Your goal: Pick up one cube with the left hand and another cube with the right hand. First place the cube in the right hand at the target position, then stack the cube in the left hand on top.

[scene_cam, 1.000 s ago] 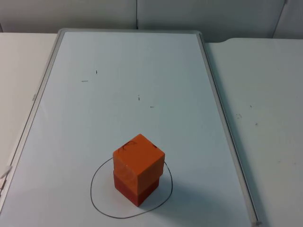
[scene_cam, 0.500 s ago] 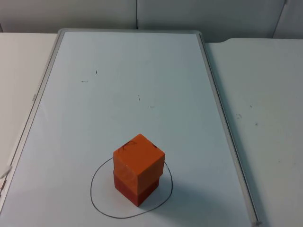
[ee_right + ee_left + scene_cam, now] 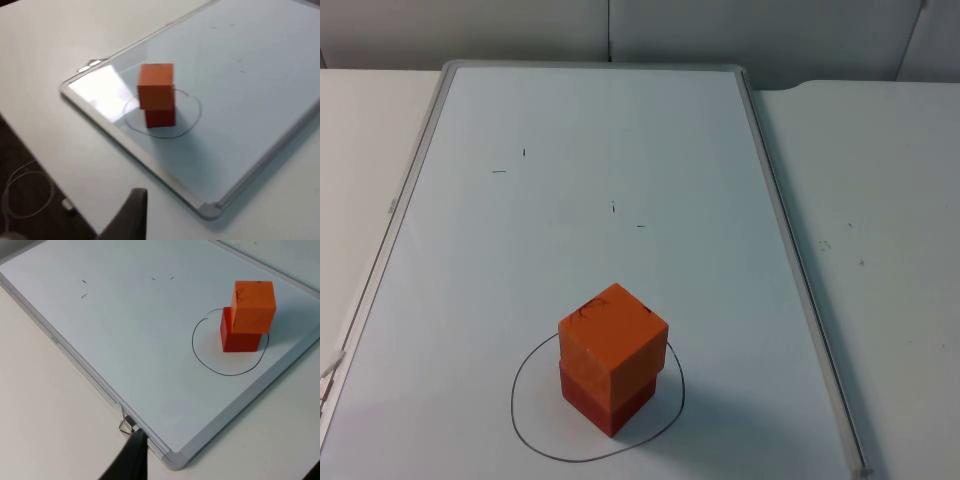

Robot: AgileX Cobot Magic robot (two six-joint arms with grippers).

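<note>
Top cube (image 3: 613,337): resting slightly askew on the lower cube (image 3: 608,400).
Stack: inside the drawn circle (image 3: 520,410), near end of the whiteboard (image 3: 570,200).
Claws: both open and empty.

A lab or test room, by the look of it: a plain white table (image 3: 880,200) against a grey partition wall (image 3: 620,30), a whiteboard (image 3: 590,180) laid flat on it (faint pen ticks, one hand-drawn circle (image 3: 525,425)).

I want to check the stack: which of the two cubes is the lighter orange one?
The upper cube is lighter orange; it sits on the darker, redder lower cube, inside the drawn circle.
</note>
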